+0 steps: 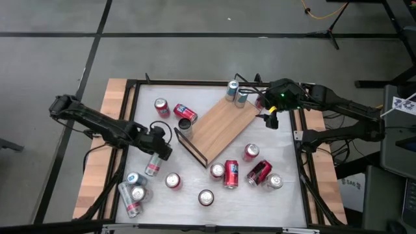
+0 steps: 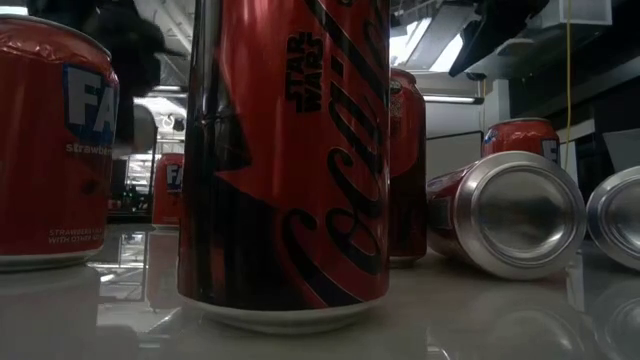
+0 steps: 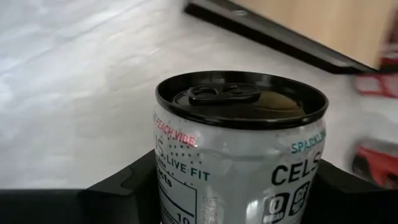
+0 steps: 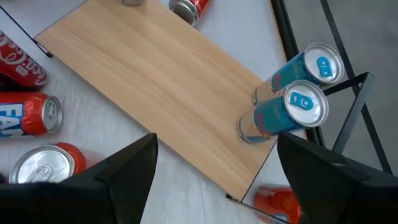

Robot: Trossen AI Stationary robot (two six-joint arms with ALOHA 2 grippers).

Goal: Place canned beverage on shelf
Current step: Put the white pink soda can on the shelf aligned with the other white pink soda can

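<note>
The shelf (image 1: 221, 127), a light-wood board with black wire rails, lies slantwise on the white tabletop (image 1: 195, 91). Two blue-topped cans (image 4: 283, 112) stand upright on its far right end. My left gripper (image 1: 157, 153) is left of the shelf's near end, shut on a silver canned beverage with a black top (image 3: 239, 143). My right gripper (image 4: 217, 158) hangs open above the shelf's far right end, beside the two cans, with nothing between its fingers. My left gripper pinches the silver can's side wall (image 3: 180, 186) between its two fingers (image 3: 118, 196), a little below the black top rim. The fingers come slanting down from the table's left. The can is tilted, and its bottom is in sight below the fingers.
Several red and silver cans lie or stand around the shelf: red ones at the far left (image 1: 183, 112) and near right (image 1: 231, 174), silver ones at the near left (image 1: 133, 188). A red cola can (image 2: 290, 160) fills the low view.
</note>
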